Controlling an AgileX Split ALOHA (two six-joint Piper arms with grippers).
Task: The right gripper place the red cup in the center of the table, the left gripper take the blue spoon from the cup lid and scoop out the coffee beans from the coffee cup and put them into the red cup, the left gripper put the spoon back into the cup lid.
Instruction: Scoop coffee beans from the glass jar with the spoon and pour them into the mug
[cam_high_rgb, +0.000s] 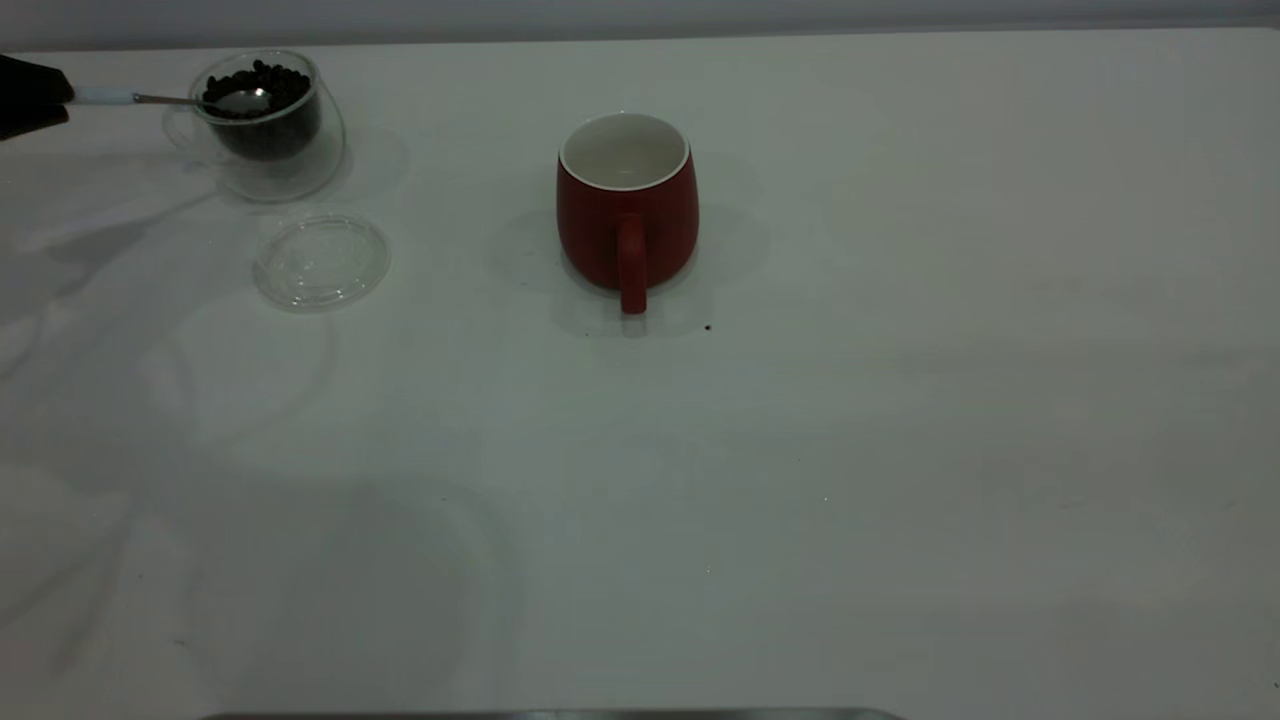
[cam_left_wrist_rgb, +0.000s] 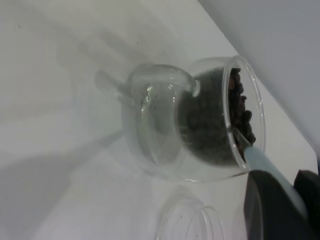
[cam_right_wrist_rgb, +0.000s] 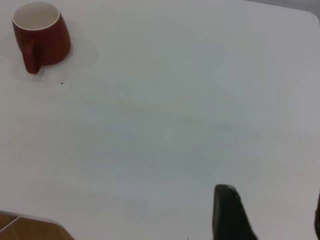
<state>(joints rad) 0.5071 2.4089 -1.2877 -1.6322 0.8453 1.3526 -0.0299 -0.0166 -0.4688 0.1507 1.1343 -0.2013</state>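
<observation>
Gripping the pale-blue handle of the spoon (cam_high_rgb: 175, 99), the left gripper (cam_high_rgb: 40, 95) sits at the far left edge of the exterior view, its black fingers closed on the handle's end. From it the thin metal stem reaches out level over the rim of the glass cup (cam_high_rgb: 262, 120), and the shiny oval bowl lies on top of the beans (cam_high_rgb: 262, 82), small dark roundish pieces heaped nearly to the rim. That cup is clear and double-walled, with a curved clear handle on the side toward the gripper. Just beyond the cup, nearer the camera, the lid (cam_high_rgb: 321, 260) lies flat on the table (cam_high_rgb: 900, 450): a round clear disc with a raised rim, nothing on it. Farther from the gripper, near the table's middle, the red cup (cam_high_rgb: 627, 205) stands upright, rounded and glossy dark red, white inside, its loop handle facing the camera. A tiny dark speck lies on the smooth white tabletop beside its base. The right gripper (cam_right_wrist_rgb: 265, 220) hovers well away over bare table, its dark fingers spread apart and holding nothing.
</observation>
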